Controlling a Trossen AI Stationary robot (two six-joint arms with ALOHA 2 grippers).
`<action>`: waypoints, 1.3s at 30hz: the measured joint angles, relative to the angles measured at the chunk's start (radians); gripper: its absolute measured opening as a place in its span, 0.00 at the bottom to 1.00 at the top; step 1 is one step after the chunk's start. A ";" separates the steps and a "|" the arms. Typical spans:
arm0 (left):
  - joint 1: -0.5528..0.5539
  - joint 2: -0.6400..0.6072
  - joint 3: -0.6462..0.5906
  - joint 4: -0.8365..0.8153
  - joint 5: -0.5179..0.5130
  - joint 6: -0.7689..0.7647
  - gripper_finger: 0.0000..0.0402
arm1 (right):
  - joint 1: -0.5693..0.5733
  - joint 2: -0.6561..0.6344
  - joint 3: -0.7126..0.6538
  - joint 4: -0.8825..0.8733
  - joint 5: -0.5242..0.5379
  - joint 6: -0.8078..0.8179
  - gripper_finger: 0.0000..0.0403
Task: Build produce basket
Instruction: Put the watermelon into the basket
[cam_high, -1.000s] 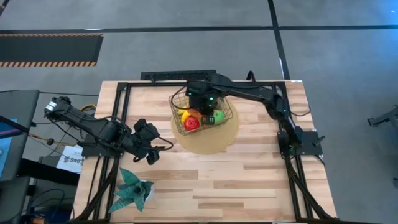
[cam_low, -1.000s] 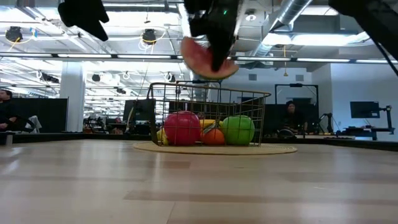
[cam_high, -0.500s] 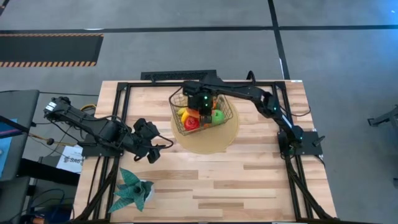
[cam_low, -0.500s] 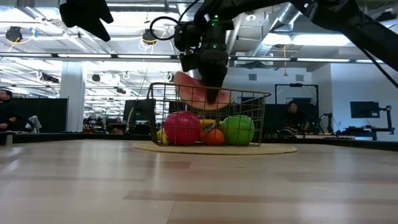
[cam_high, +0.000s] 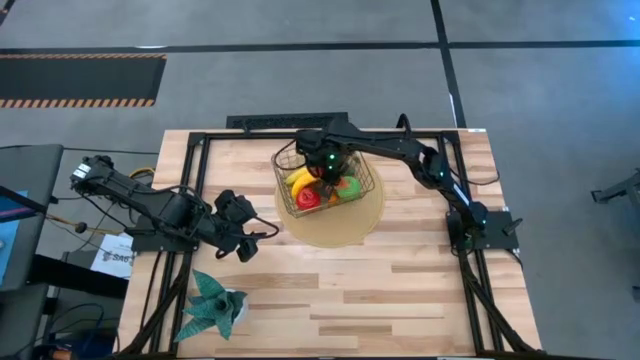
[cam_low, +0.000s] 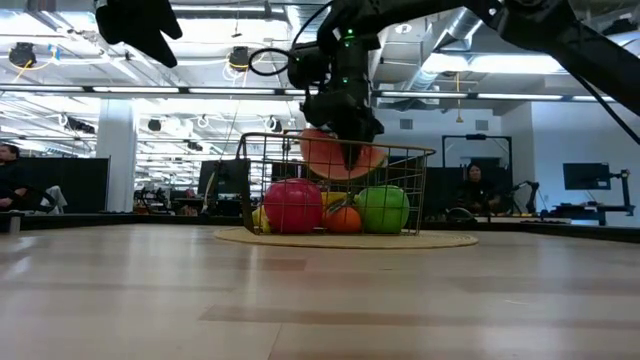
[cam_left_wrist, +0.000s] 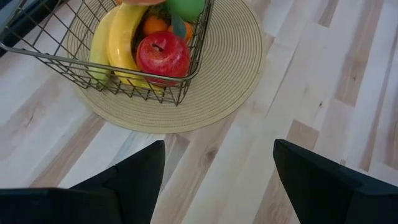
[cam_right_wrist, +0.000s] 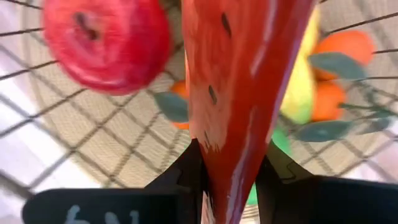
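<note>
The gold wire basket (cam_high: 283, 160) stands on a round tan mat (cam_high: 335, 232) at the far middle of the table. In it lie a red apple (cam_low: 292, 206), a green apple (cam_low: 383, 208), bananas (cam_left_wrist: 121, 43) and orange tangerines (cam_low: 343, 218). My right gripper (cam_low: 350, 140) points down over the basket, shut on a red watermelon slice (cam_low: 335, 158) that sits at rim height above the fruit. My left gripper (cam_left_wrist: 217, 174) hangs open above the table left of the mat, with nothing between its fingers. My right gripper pinches the watermelon slice between its two fingers, one finger (cam_right_wrist: 186, 169) on each flat red face (cam_right_wrist: 233, 146). The fingers come from above, pointing down. The slice hangs below them on edge, clear of the fruit, its lower part inside the basket's rim.
A teal spiky-leaved plant (cam_high: 215, 305) stands near the table's front left corner. Bare wood lies in front of the mat and to its right. A black frame (cam_high: 200, 140) runs along the table's edges. People sit in the room beyond the table.
My right gripper has come down from above the basket with the watermelon slice and has rolled about its own line. The slice, first hanging well above the rim, now sits at rim height, turned about. The left arm has kept still.
</note>
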 joint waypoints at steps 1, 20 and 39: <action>0.000 0.000 0.000 0.000 0.000 0.000 0.71 | 0.005 0.000 0.000 -0.001 -0.010 0.016 0.23; 0.000 0.000 0.000 0.000 0.004 0.008 0.71 | 0.091 0.000 0.000 0.005 0.072 0.083 0.23; 0.000 0.000 0.000 0.000 0.004 0.000 0.71 | 0.110 0.000 0.000 0.038 0.083 -0.017 0.23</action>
